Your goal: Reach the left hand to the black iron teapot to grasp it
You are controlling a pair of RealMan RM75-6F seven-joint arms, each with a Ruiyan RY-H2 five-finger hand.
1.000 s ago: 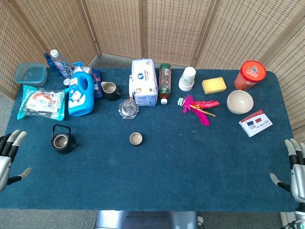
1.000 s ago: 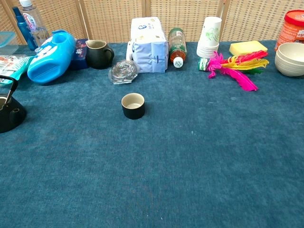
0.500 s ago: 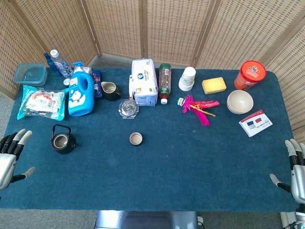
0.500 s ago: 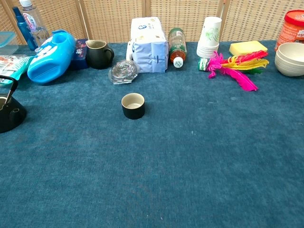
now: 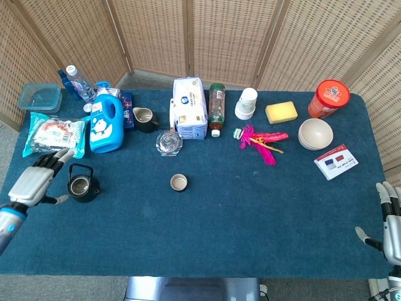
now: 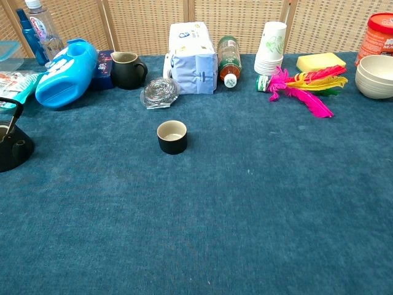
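1. The tabletop (image 5: 207, 219), laid with blue cloth, is seen unchanged.
2. The left hand (image 5: 37, 180) has been brought in over the tabletop edge from outside it; it is empty, fingers apart, just beside the black iron teapot (image 5: 82, 185), so the reach is judged nearly done.
3. The right hand (image 5: 390, 226) is kept at the right edge, fingers apart, holding nothing.
4. The black iron teapot is left standing upright near the left edge.

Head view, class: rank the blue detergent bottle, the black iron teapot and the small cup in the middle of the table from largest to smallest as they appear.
1. blue detergent bottle, clearly largest.
2. black iron teapot, beside the left hand.
3. small cup, smallest.
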